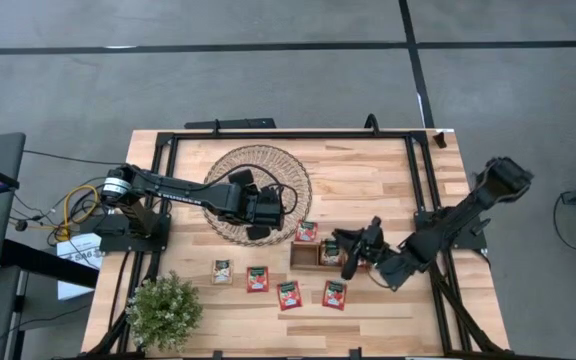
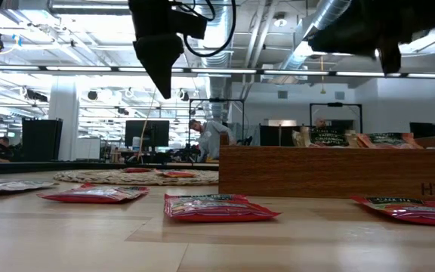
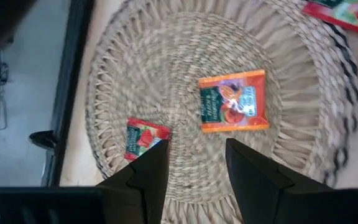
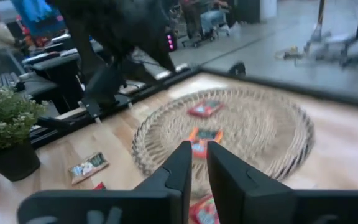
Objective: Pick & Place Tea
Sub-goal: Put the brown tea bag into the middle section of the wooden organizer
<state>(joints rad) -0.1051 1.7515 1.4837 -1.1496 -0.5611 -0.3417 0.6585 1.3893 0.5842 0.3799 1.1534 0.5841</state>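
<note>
On my table [image 1: 368, 170] I count one round mat [image 1: 230, 165], one wooden tray [image 1: 304, 256] and one potted plant [image 1: 164, 310]. Five sachets lie flat on the bare wood: four red sachets [image 1: 257, 279] and one beige sachet [image 1: 222, 271]. Two more lie on the mat: one orange sachet [image 3: 234, 101] and one red. Further tray sachets [image 2: 331, 138] stand packed together; I cannot count them. I have two arms, with one left gripper [image 3: 194, 155] and one right gripper [image 4: 196, 155].
</note>
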